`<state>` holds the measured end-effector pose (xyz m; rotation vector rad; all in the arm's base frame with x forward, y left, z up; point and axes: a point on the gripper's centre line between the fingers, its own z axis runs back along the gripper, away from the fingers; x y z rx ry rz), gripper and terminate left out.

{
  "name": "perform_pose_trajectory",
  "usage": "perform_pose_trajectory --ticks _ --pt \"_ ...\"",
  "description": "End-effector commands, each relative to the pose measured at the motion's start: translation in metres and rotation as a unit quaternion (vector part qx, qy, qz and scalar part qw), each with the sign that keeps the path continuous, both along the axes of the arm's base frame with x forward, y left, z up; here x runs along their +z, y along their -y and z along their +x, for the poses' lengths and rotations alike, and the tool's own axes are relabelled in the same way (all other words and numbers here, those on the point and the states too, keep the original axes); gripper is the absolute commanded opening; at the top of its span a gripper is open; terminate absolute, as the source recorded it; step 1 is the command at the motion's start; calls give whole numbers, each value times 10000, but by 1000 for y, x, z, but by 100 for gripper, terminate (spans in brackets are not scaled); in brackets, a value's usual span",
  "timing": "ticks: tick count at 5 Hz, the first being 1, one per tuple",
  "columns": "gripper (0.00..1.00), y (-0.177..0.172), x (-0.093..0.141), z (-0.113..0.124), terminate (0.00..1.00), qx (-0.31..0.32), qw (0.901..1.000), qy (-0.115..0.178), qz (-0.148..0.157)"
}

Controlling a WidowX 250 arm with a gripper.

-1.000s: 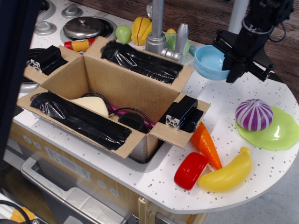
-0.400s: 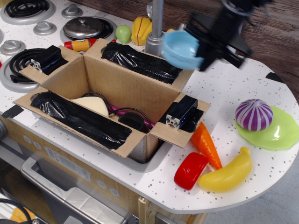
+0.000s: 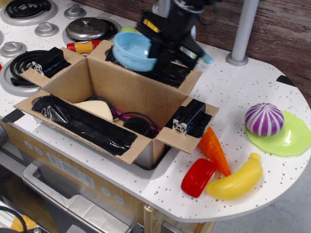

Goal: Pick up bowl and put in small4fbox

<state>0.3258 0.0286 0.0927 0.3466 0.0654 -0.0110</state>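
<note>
I count one light-blue plastic bowl (image 3: 132, 50), one brown cardboard box (image 3: 116, 99), one yellow plastic banana (image 3: 236, 181), one orange plastic carrot (image 3: 214, 150).

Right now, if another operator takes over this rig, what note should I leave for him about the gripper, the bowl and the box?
Gripper: shut on the bowl, holding it by its right rim, lifted clear of the counter.
Bowl: light blue, in the air over the back flap of the small4fbox, not yet over the opening.
Box: open in the sink, four flaps spread; a cream-coloured piece and some dark items already lie inside.
Done: bowl picked up and carried to the box.
Left: bring the bowl over the opening, lower it, open the gripper, pull the arm away.
</note>
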Motion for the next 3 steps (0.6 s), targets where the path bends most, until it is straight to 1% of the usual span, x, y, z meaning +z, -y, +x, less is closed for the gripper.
perform_pose_trajectory --ticks 1,2,3 --pt "100 -12 7 3 0 -157 9995 105 -245" --pt "100 -12 7 3 0 -157 9995 105 -245" --pt "100 -12 7 3 100 -157 9995 105 -245"
